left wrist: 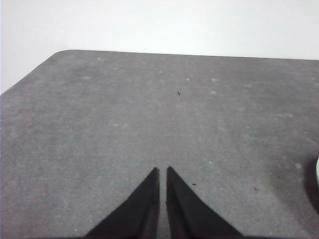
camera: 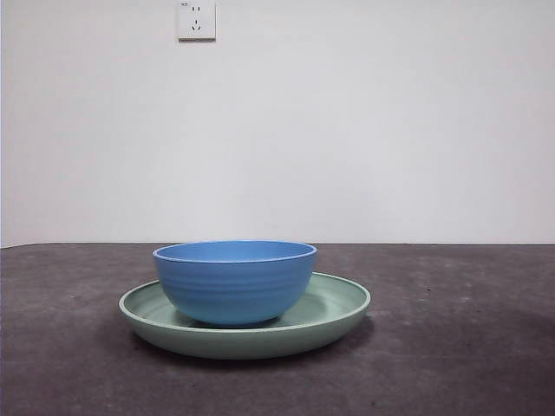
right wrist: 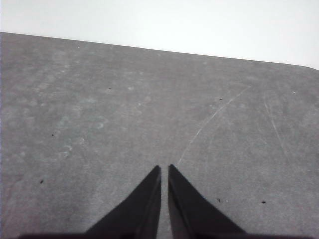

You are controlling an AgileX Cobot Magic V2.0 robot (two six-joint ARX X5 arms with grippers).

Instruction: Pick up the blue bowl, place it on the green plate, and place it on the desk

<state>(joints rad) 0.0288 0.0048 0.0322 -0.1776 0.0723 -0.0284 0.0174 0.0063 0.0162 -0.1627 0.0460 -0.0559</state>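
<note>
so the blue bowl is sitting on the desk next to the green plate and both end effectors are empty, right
Not quite. The front view shows the blue bowl sitting on the green plate, not beside it on the desk. The rest holds: the left end effector and right end effector are both empty over bare desk.

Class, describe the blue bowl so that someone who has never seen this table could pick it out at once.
Start at the dark grey desk below the white wall. Near its middle lies a wide, shallow, pale green plate. The blue bowl stands on that plate: deeper, narrower, glossy medium blue, with faint ridges around its outside.
</note>
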